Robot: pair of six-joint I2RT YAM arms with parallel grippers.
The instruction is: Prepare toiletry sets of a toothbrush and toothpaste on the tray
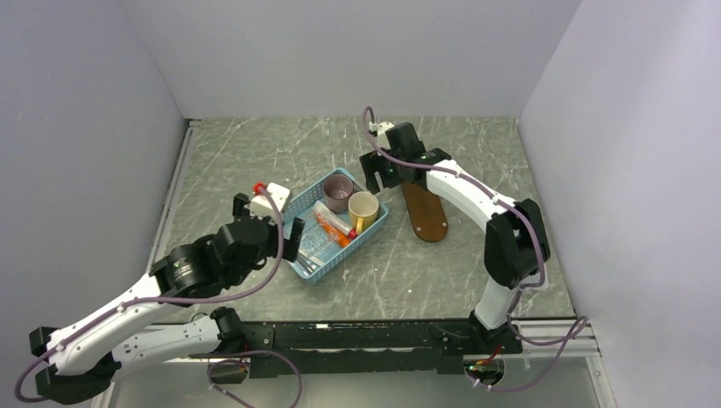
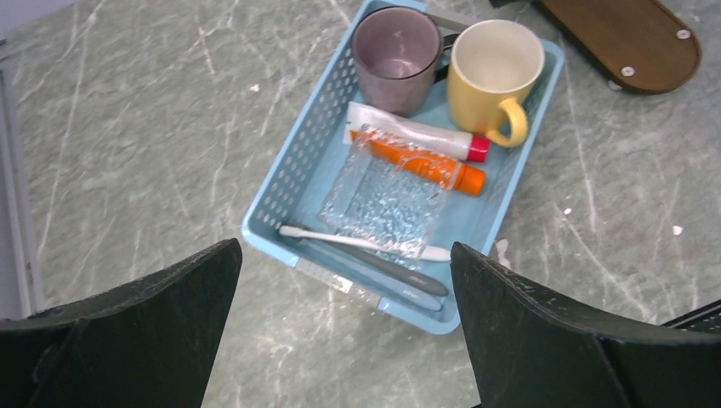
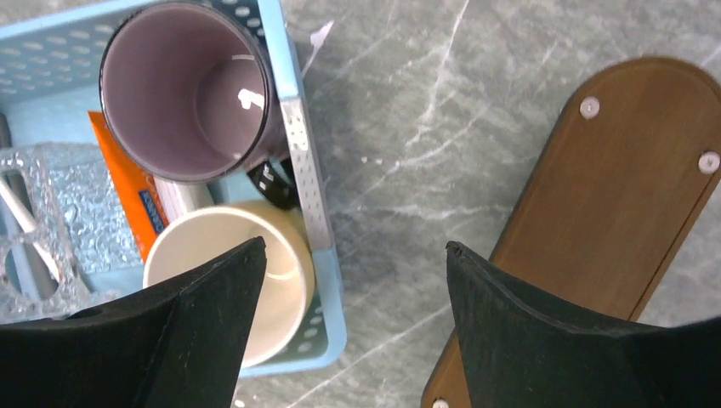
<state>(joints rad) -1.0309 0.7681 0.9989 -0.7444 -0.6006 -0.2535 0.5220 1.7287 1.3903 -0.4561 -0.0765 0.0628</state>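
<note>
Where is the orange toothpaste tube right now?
In the left wrist view, the orange toothpaste lies inside the blue basket, beside a white red-capped tube, near the yellow mug, partly under a clear dish.

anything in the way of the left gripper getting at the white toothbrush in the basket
The clear dish overlaps the toothbrush at its middle; which lies on top is unclear. The near wall of the basket also stands between the open left gripper and it.

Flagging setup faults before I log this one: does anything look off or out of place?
The tray shows small round pads on its upper face, like feet, so it may lie upside down. In the basket, a clear dish lies over the toothpaste and toothbrush.
</note>
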